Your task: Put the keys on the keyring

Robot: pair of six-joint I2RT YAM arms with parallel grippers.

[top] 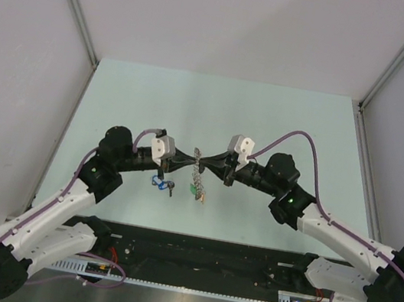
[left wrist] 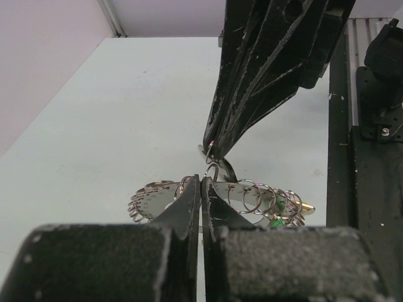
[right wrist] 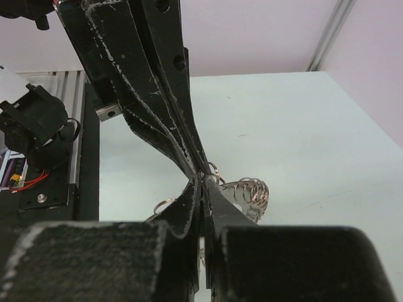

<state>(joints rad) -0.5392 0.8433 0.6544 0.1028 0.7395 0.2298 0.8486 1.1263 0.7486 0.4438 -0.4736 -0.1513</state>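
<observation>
The keyring [top: 197,170] hangs edge-on above the table between my two grippers, its green tag [top: 193,190] dangling below. My left gripper [top: 187,159] and right gripper [top: 210,162] meet tip to tip at it, the left shut on its rim, the right on a small dark item. In the left wrist view the left gripper [left wrist: 201,182] pinches the grey ring [left wrist: 252,198], which is fringed with small silvery rings. In the right wrist view the right gripper [right wrist: 202,179] pinches the small dark item at the same ring [right wrist: 252,192]. The keys lie on the table under the left arm, one blue-tagged [top: 156,182] and one black [top: 170,187].
A black rail with wiring [top: 200,255] runs along the near edge between the arm bases. White walls [top: 47,55] enclose the pale green table [top: 285,118] on the left, right and back.
</observation>
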